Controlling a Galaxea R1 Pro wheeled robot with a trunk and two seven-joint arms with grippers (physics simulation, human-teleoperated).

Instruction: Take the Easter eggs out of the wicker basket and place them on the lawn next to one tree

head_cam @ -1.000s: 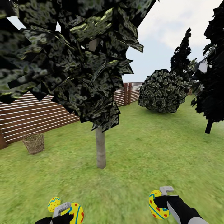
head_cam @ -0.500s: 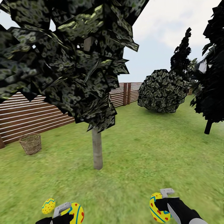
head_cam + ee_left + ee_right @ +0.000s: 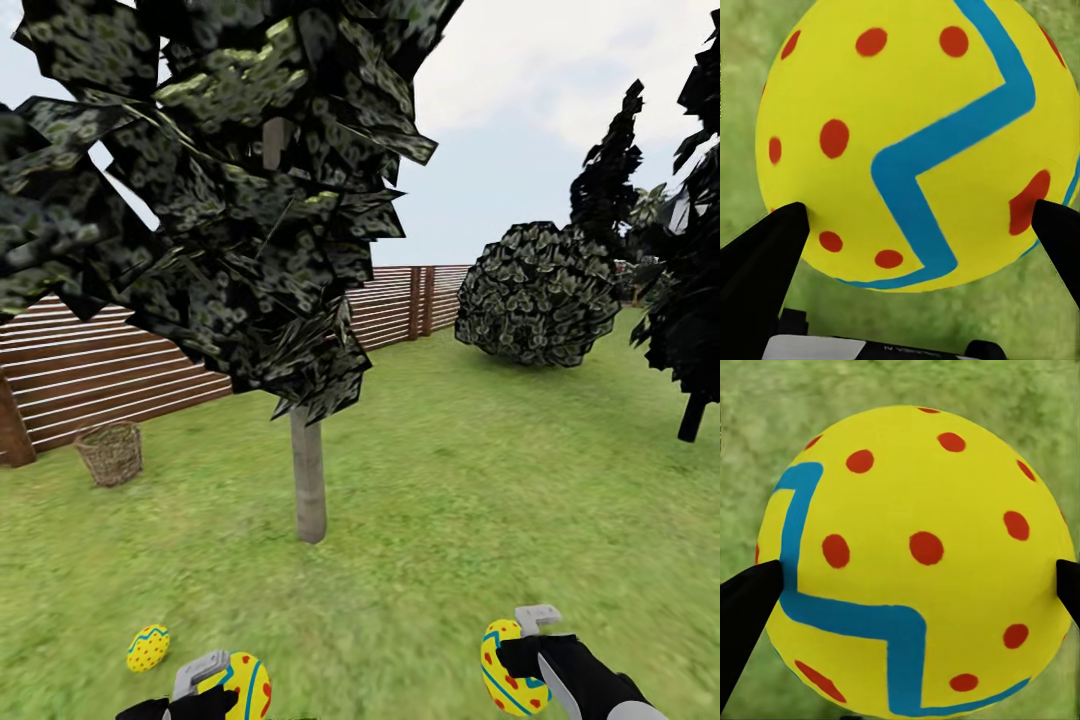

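A slim grey-trunked tree [image 3: 308,480] stands on the lawn [image 3: 450,520] straight ahead, its dark crown overhead. The wicker basket [image 3: 110,452] sits far left near the fence; its inside cannot be seen. One yellow Easter egg [image 3: 147,648] lies loose on the grass at the lower left. My left gripper [image 3: 212,680] is shut on a second egg [image 3: 907,142], low over the grass. A third egg [image 3: 915,555] is clamped in my right gripper [image 3: 522,650] at the lower right, also above grass.
A brown slatted fence [image 3: 120,365] runs along the left and back. At the back right grows a round bush [image 3: 538,295], and a near-black conifer [image 3: 690,300] stands at the right edge. Open grass stretches between the tree and the bush.
The whole view has shifted a little, so the camera moved. Both grippers keep their eggs. The loose egg now shows a bit farther from my left gripper.
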